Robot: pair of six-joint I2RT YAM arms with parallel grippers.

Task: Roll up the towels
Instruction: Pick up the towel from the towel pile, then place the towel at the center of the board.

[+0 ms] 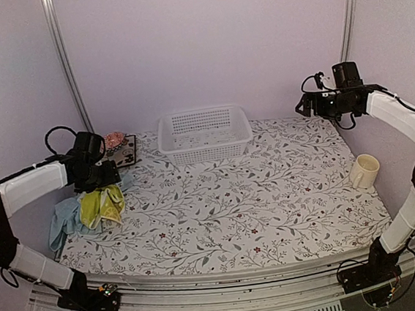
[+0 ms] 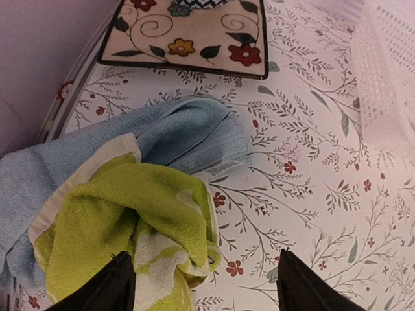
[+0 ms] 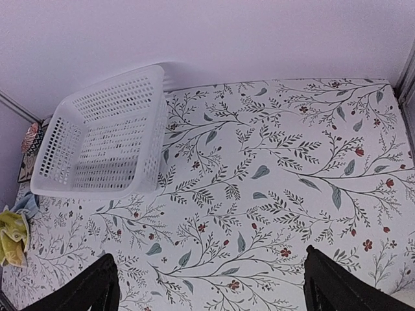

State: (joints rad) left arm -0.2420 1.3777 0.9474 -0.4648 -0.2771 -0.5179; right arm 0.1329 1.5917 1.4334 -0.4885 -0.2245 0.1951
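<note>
Metal rail (image 1: 229, 302) runs along the bottom edge; pale lilac walls (image 1: 204, 45) enclose a floral-print worktop (image 1: 270, 193). At left the yellow-green towel (image 1: 102, 206) and light blue towel (image 1: 63, 222) lie crumpled under the left hand (image 2: 204, 256), spread wide, seemingly gripping nothing; the right hand (image 3: 209, 254) gapes empty.

Towels (image 1: 88, 211) lie heaped at left on the table (image 1: 271, 208), basket (image 1: 207, 154) at back, mug (image 1: 364, 171) at right.

Top camera overlooks the bench (image 1: 271, 208) from behind; left wrist looks down close, right wrist higher; all share basket (image 1: 207, 153) and towels (image 1: 89, 211).
</note>
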